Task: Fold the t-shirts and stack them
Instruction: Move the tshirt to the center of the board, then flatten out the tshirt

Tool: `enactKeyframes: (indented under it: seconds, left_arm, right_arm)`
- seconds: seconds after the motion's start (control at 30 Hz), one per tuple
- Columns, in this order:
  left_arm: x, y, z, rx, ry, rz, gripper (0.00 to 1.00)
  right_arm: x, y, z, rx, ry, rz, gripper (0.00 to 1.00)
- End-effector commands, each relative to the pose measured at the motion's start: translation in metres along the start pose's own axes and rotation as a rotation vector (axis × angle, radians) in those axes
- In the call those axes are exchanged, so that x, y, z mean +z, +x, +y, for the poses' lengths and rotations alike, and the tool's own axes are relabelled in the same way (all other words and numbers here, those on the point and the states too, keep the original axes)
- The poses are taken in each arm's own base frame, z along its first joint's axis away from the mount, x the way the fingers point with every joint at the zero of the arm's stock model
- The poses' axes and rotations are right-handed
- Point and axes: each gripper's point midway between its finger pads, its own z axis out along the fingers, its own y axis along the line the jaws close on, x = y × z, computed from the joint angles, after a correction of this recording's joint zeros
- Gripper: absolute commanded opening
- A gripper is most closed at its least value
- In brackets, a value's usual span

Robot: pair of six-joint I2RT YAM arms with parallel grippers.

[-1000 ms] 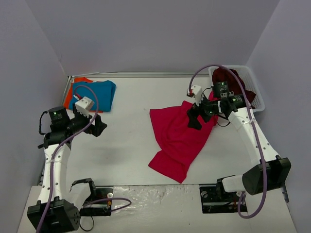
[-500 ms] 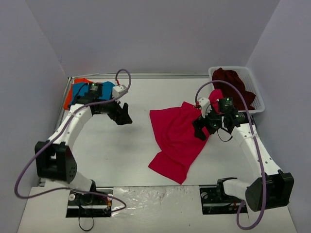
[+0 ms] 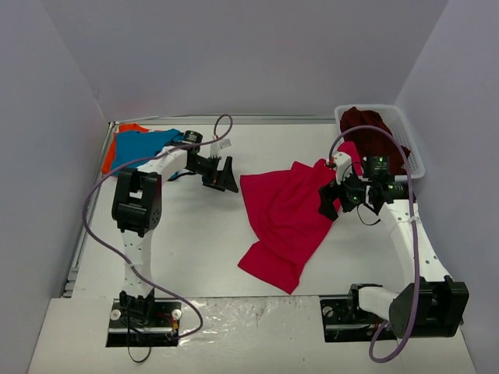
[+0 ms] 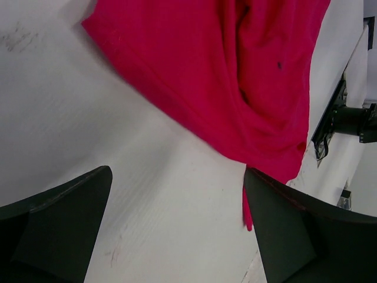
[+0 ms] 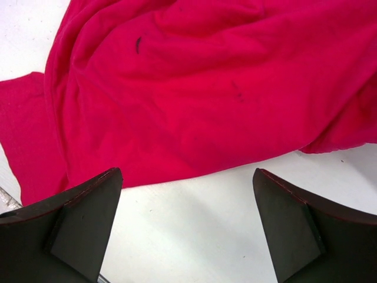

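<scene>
A crumpled crimson-pink t-shirt (image 3: 287, 220) lies spread on the table's middle right. My left gripper (image 3: 227, 178) stands open just left of its upper left corner, over bare table; in the left wrist view the shirt (image 4: 235, 76) lies ahead of the gripper (image 4: 177, 227). My right gripper (image 3: 328, 204) hovers open at the shirt's right edge, and in the right wrist view the cloth (image 5: 206, 88) lies just beyond the gripper (image 5: 188, 233). A blue t-shirt (image 3: 148, 142) lies on an orange one (image 3: 111, 158) at the back left. A dark maroon t-shirt (image 3: 365, 125) fills the basket.
The white mesh basket (image 3: 414, 160) stands at the back right corner, close behind my right arm. Grey walls close in the table on three sides. The left arm's cable (image 3: 101, 204) loops over the table's left side.
My left arm has swung from the left side across to the crimson shirt's upper left corner. My right gripper has drawn back to the right, off the cloth to its right edge. Both stayed open.
</scene>
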Motion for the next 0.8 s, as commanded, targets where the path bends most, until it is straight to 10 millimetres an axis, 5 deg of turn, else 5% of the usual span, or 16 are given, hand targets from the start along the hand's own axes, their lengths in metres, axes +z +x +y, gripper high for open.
enactKeyframes:
  seconds: [0.0, 0.13, 0.33, 0.47, 0.6, 0.77]
  left_arm:
    - [0.012, -0.029, -0.023, 0.001, 0.043, -0.031, 0.95]
    - [0.040, -0.034, -0.017, -0.021, 0.041, -0.006, 0.99]
    - [0.073, -0.032, -0.017, -0.029, 0.062, 0.060, 0.77]
    - [0.087, -0.028, -0.017, -0.021, 0.068, 0.088, 0.58]
    - [0.089, -0.025, -0.012, -0.016, 0.049, 0.116, 0.06]
    - [0.074, -0.035, -0.020, 0.077, 0.006, 0.109, 0.02]
  right_arm:
    - [-0.003, -0.004, 0.005, -0.008, -0.015, -0.029, 0.89]
    - [-0.003, -0.005, 0.005, -0.008, -0.013, -0.032, 0.88]
    - [-0.002, -0.005, 0.004, -0.003, -0.011, -0.029, 0.89]
    - [0.000, -0.003, 0.003, 0.004, -0.015, -0.020, 0.88]
    - [0.000, -0.004, 0.003, 0.003, -0.013, -0.023, 0.88]
    - [-0.001, -0.003, 0.002, 0.006, -0.007, -0.019, 0.88]
